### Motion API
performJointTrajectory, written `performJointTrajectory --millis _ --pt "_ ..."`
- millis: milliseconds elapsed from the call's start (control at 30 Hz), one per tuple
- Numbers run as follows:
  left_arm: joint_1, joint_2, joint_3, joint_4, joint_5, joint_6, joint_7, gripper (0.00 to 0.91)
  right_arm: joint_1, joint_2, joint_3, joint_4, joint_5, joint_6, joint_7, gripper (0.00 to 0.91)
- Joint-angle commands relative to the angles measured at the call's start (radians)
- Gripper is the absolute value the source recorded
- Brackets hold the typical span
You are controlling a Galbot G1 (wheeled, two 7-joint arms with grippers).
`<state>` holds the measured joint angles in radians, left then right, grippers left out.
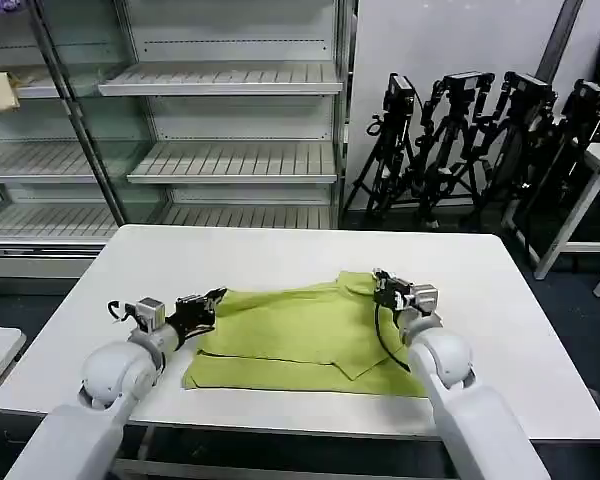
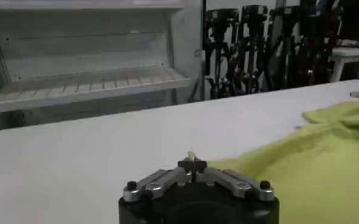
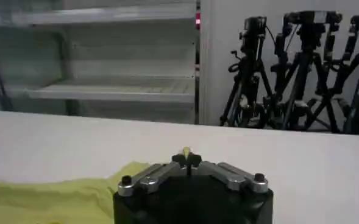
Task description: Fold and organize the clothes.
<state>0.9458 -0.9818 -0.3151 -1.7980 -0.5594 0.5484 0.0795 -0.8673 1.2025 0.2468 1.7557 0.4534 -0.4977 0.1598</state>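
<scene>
My arms come in at 7 and 5 o'clock. Left gripper (image 1: 212, 300) is at the shirt's (image 1: 300, 335) 9 o'clock edge, right gripper (image 1: 382, 283) at its 2 o'clock corner. Both wrist views show jaws pinched tight with a sliver of lime fabric between the tips. Shirt lies mid-surface (image 1: 500, 300), partly folded, rumpled. Soft light knit: it'll sag and stretch, so I'd hold at hems or seams, both sides level.
</scene>
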Motion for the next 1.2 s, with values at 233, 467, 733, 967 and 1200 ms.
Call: performJointTrajectory --millis 233,467,733,967,1200 --pt "0.159 0.006 -0.075 -0.119 0.004 -0.007 -0.005 0.02 -0.235 -0.058 0.067 0.227 -0.024 0.006 0.0 0.0" --pt "0.198 0.013 -0.091 -0.158 0.004 -0.003 -0.004 0.02 -0.284 -0.06 0.076 0.278 -0.046 0.011 -0.003 0.0" --pt "0.222 0.012 -0.09 -0.169 0.017 -0.002 0.0 0.02 -0.322 -0.067 0.098 0.291 -0.053 0.021 -0.01 0.0" --pt "0.234 0.008 -0.089 -0.181 0.029 -0.007 -0.003 0.02 -0.34 -0.071 0.113 0.313 -0.074 0.029 -0.014 0.0" --pt "0.249 0.011 -0.105 -0.194 0.045 -0.002 -0.005 0.01 -0.346 -0.072 0.118 0.316 -0.092 0.038 -0.016 0.0"
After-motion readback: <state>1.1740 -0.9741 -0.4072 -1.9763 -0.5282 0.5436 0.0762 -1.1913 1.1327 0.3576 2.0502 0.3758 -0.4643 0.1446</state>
